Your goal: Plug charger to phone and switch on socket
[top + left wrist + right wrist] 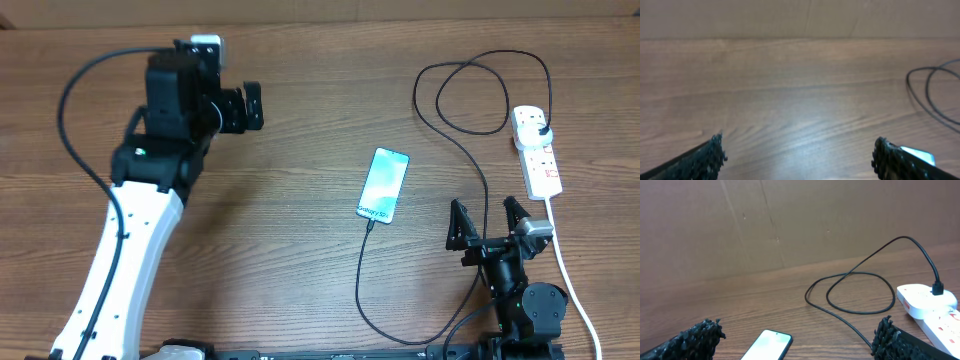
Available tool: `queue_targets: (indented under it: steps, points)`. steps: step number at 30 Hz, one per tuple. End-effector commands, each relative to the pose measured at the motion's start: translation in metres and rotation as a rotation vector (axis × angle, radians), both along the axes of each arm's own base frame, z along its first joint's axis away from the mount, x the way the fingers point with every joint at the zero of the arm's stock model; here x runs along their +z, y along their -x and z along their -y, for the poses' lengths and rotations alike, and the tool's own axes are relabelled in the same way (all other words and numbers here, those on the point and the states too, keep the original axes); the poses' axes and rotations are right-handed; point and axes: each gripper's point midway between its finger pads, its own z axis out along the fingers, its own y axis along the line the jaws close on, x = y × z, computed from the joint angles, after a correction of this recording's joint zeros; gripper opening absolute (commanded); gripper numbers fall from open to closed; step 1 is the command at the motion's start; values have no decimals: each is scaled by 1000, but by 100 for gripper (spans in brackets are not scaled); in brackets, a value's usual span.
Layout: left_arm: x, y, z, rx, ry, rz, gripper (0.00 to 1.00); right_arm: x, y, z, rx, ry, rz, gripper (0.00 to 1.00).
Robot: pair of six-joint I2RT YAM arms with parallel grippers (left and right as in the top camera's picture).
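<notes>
The phone (383, 184) lies flat on the wooden table (300, 250), a little right of the middle, with its light blue screen facing up. The thin black charger cable (358, 280) touches the phone's near end, but it is too small to tell if the tip is all the way in. From there the cable goes toward the robot, bends around, and runs up the right side. It makes two big loops near the far edge and then ends at the white adapter (541, 128). The adapter sits in the far end of the white power strip (538, 155), which lies on the right side of the table, well apart from the phone. I cannot tell which way the red switches on the strip are set. A thick white cord (570, 275) runs from the strip's near end toward the robot. The left gripper (256, 106) is far off on the left side of the table. Its fingers (705, 160) are spread wide and hold nothing. The right gripper (487, 215) is between the phone and the strip, close to the robot. Its fingers (695, 337) are spread wide too and hold nothing. The right wrist view shows the phone (767, 345) low down between those fingers, and the strip (925, 305) off to the right.
</notes>
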Motion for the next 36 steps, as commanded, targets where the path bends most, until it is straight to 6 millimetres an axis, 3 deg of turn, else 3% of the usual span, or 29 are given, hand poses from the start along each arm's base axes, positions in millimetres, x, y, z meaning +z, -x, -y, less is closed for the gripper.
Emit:
queue_targets:
  steps: [1, 9, 21, 26, 36]
  points:
    - [-29, 3, 0, -42, -34, 14, 100, -2, 0, -2, 9, -6, 3, 100]
    - [-74, 10, 14, -80, 88, 155, 100, -2, 0, -2, 9, -6, 2, 100]
    - [-124, 71, -6, 34, 162, 164, 100, -2, 0, -2, 9, -6, 2, 100]
    - [-134, 92, -17, 70, 144, 174, 100, -2, 0, -2, 9, -6, 2, 100]
    - [-134, 120, -31, 135, 162, 238, 99, -2, 0, -2, 9, -6, 2, 100]
